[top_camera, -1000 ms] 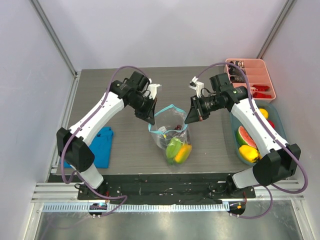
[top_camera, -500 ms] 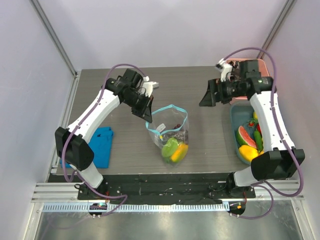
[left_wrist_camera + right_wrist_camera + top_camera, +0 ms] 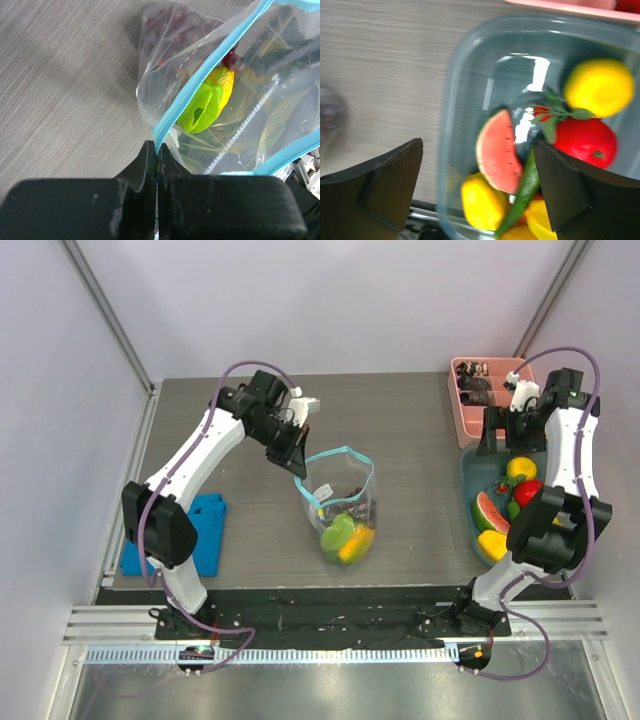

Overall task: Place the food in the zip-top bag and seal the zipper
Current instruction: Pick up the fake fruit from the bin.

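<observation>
Zip-top bag (image 3: 352, 480): clear, white glare streaks; zipper (image 3: 210, 65) light teal. Inside: lime-green fruit (image 3: 200, 107), orange-yellow fruit (image 3: 223, 82), dark red-purple grapes (image 3: 233, 61).
Desk (image 3: 400, 430): grey, fine streaked grain.
Cloth (image 3: 205, 530): bright blue.
Tray (image 3: 457, 400): pink.
Bin (image 3: 455, 100): translucent blue-grey.
Watermelon slice (image 3: 497, 150): red, dark seeds, pale-green rind.
Lemon (image 3: 600, 87) yellow; tomato (image 3: 585, 140) red, green stalk; chilli (image 3: 522, 195) green.
Left arm (image 3: 195, 465), right arm (image 3: 565, 455): white, black joints, purple cables (image 3: 225, 380).

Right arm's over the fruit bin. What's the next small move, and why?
Probably lower the open right gripper towards the lemon at the bin's back: it lies exposed nearby, while the left gripper holds the zip-top bag mouth open by its zipper.
</observation>
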Robot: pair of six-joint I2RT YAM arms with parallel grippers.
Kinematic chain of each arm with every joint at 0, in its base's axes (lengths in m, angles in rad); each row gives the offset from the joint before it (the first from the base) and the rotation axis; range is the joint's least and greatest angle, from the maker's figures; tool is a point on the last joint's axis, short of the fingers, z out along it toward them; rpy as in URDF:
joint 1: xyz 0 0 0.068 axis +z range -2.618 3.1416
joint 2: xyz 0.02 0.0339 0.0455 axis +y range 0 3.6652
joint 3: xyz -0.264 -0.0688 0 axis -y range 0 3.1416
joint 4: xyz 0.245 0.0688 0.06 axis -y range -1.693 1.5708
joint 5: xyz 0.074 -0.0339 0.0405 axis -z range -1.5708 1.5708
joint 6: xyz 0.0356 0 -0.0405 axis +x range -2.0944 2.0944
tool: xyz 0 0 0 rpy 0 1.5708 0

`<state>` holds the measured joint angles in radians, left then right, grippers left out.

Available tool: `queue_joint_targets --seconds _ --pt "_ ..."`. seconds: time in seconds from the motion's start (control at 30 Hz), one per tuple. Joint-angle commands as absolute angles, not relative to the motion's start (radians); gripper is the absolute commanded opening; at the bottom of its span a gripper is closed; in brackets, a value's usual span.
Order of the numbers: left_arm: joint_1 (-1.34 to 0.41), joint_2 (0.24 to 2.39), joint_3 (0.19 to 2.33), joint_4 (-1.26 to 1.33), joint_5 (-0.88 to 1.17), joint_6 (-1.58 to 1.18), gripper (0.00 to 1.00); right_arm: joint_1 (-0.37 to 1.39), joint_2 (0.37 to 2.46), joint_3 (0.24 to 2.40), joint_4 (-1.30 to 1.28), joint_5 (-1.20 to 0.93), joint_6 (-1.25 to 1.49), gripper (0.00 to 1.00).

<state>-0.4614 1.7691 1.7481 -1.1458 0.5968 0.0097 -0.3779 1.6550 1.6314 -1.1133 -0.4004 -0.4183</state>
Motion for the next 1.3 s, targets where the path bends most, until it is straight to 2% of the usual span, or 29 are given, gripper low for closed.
queue_joint_targets --seconds 0.0,0.2,0.37,0.77,1.17,1.27 --pt "-0.446 1.764 1.798 -1.158 0.612 0.038 0.0 -0.403 1.71 1.689 -1.013 -0.175 -0.469 0.96" --pt "-0.446 1.766 1.812 -1.147 0.594 0.025 0.0 -0.414 1.758 1.605 -0.804 -0.08 -0.396 0.93" --pt "-0.445 1.758 1.818 -1.149 0.545 0.021 0.0 -0.426 1.854 1.598 -0.752 -0.037 -0.4 0.92" --pt "-0.443 1.784 1.824 -1.158 0.525 -0.038 0.0 -0.448 1.894 1.459 -0.545 0.034 -0.35 0.91" --pt "-0.443 1.756 1.795 -1.114 0.505 -0.06 0.0 -0.448 1.959 1.431 -0.486 0.032 -0.295 0.91" --pt "-0.443 1.756 1.792 -1.115 0.508 -0.055 0.0 -0.448 1.953 1.43 -0.488 0.014 -0.29 0.86"
